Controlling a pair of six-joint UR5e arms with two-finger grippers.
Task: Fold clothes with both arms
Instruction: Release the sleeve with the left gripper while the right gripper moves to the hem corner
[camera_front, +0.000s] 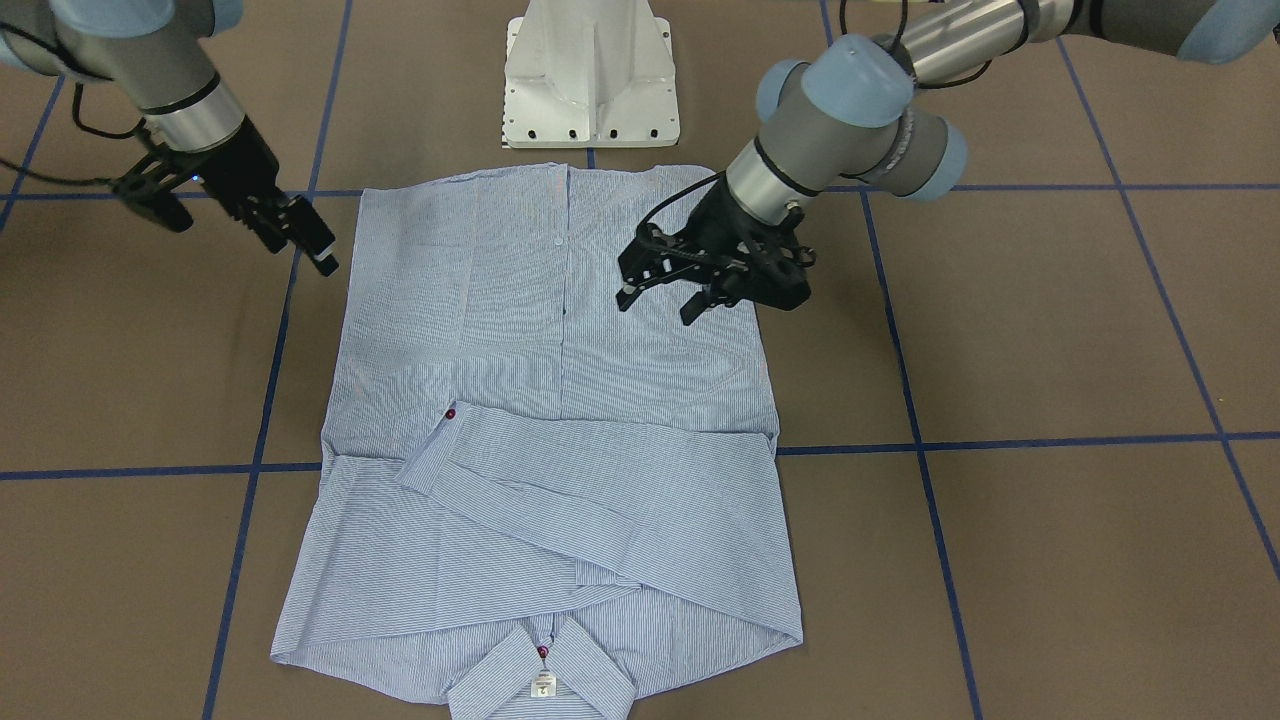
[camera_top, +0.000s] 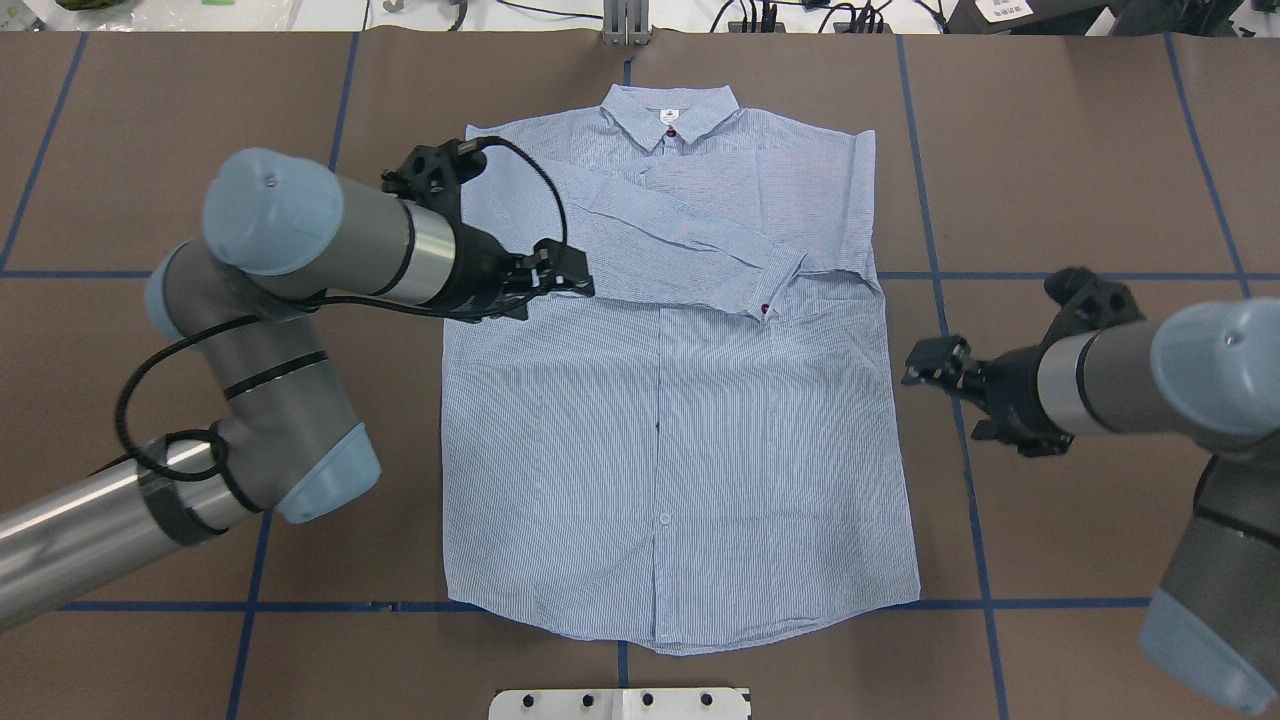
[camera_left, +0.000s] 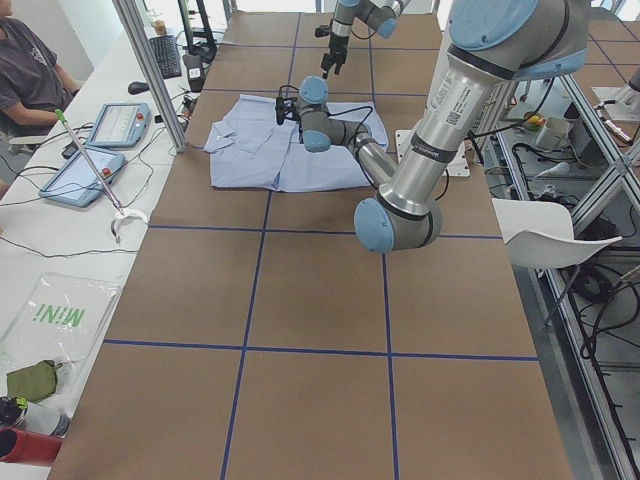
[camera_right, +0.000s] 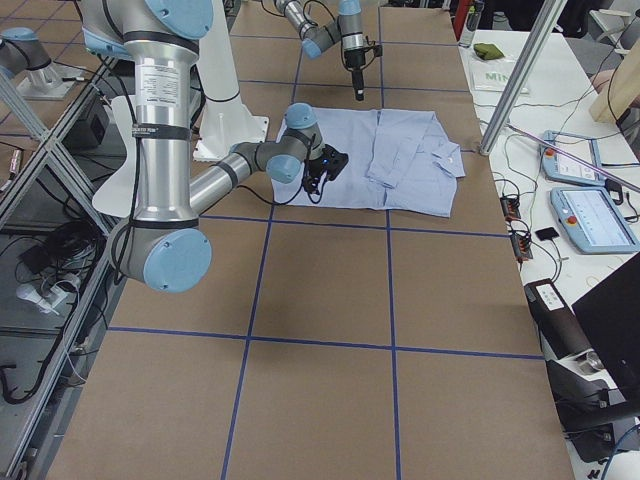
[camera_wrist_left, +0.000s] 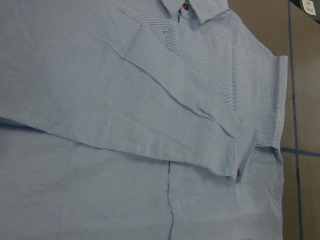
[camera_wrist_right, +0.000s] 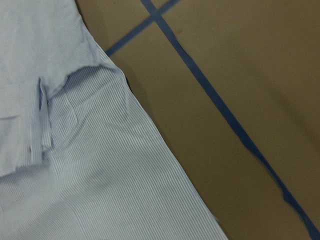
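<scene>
Your left gripper (camera_front: 657, 306) hovers spread above the shirt (camera_front: 560, 480); right gripper (camera_front: 302, 250) just beside its edge, open and empty; neck label (camera_front: 542, 684) unreadable.

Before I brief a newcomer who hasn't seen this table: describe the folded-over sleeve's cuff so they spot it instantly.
On the brown table lies a light blue striped shirt, front up. One sleeve is folded slanting across its chest; the cuff is that sleeve's free end. It alone carries a dark red button away from the collar.
</scene>
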